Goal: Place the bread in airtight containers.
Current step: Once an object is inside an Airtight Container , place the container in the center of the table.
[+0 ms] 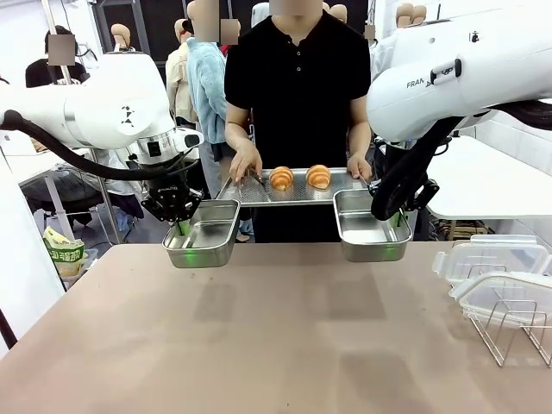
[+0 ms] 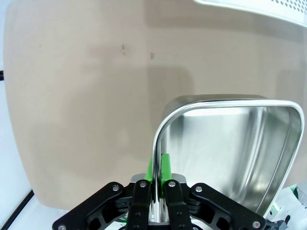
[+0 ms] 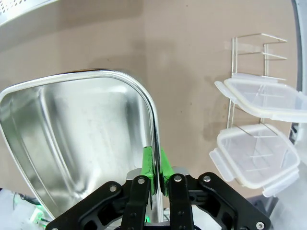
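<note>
Near half of the bench [image 1: 259, 345] is lying bare, giving open room from the left edge across the middle. At the right edge a wire rack [image 1: 509, 332] is standing and carrying two clear white-rimmed lids [image 1: 504, 289], crowding that corner alone. Farther in, two stainless tins are hanging above the bench, mouths up and well apart, casting shadows below. The left fingers [image 2: 166, 165] are clamping on the side wall of the left tin [image 1: 203, 233], one finger inside and one outside. The right fingers [image 3: 147, 165] are pinching the wall of the right tin [image 1: 371, 226] likewise. Both tins are showing bare metal floors. Between and just behind them, a person's hands [image 1: 246, 164] are holding a mesh tray [image 1: 299, 195] level. Two croissant rolls [image 1: 281, 178] are sitting side by side on it.
</note>
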